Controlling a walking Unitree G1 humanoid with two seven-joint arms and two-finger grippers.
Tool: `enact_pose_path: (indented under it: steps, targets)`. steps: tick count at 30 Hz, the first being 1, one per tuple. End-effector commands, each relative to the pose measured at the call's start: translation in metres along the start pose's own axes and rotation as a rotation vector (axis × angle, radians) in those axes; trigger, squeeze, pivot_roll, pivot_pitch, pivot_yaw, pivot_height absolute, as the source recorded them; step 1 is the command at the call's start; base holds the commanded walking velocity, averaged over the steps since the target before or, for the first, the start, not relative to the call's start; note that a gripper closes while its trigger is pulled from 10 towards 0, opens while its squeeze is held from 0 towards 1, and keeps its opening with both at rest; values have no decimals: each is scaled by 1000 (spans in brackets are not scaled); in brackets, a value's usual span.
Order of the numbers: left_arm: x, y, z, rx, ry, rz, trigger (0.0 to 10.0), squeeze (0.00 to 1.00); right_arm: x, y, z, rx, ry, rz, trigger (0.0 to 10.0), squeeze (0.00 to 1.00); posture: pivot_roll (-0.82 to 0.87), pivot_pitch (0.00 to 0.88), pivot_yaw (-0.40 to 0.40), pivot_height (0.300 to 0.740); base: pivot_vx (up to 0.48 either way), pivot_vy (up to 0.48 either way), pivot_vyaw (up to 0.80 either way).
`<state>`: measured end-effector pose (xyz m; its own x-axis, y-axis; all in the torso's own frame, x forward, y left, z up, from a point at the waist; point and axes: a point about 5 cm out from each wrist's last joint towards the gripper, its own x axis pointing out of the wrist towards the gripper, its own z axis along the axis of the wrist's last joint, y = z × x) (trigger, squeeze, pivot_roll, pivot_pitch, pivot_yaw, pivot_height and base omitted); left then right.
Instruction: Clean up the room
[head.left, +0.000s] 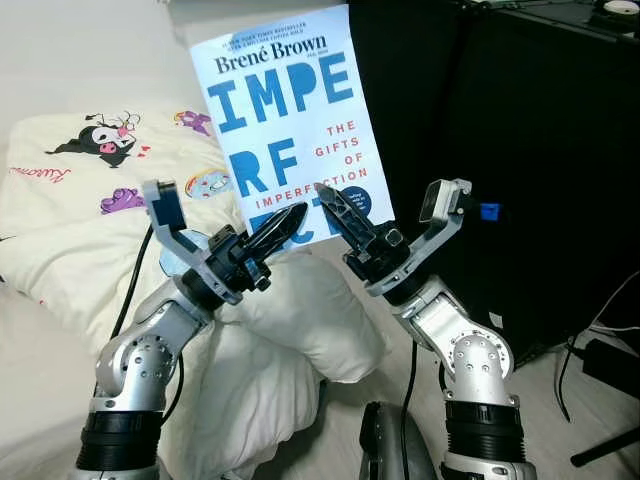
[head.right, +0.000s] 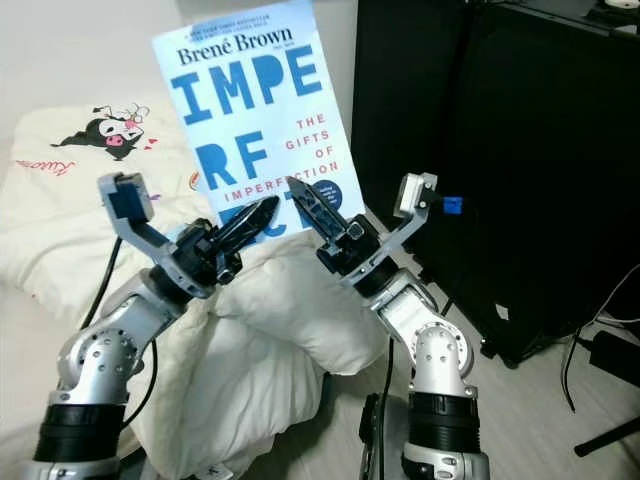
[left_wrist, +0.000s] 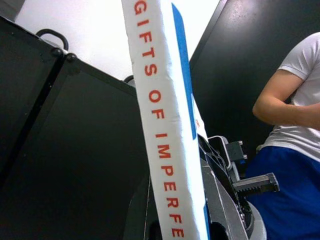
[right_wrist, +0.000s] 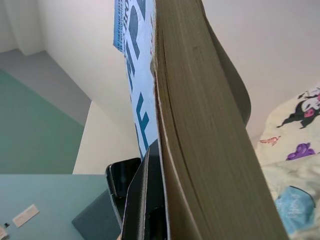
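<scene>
Paperback book (head.left: 285, 110) upright above white pillow (head.left: 300, 320), cover facing the camera, left gripper (head.left: 290, 228) pinching its lower spine edge, right gripper (head.left: 335, 212) clamped on its lower page edge, cartoon-print blanket (head.left: 90, 190) behind left, black cabinet (head.left: 530, 150) at right

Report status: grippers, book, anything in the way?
Left gripper and right gripper both pinch the book's lower edge, holding it upright. White pillows below; black cabinet on the right.
</scene>
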<state>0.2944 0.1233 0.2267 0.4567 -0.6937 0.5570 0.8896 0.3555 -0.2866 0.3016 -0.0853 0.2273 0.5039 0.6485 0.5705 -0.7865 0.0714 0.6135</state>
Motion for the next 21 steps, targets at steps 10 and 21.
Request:
enact_pose_path:
  steps: [10, 21]
  targets:
    - [-2, 11, -17, 41, 71, 93, 10000, 1000, 1, -2, 10, -34, -73, -44, 0, 0, 47, 62, -52, 542, 0, 0, 0]
    - [-6, 35, -20, 218, 125, 323, 10000, 1000, -7, -6, 29, -99, -132, -103, 0, 0, 37, 74, -49, 542, 0, 0, 0]
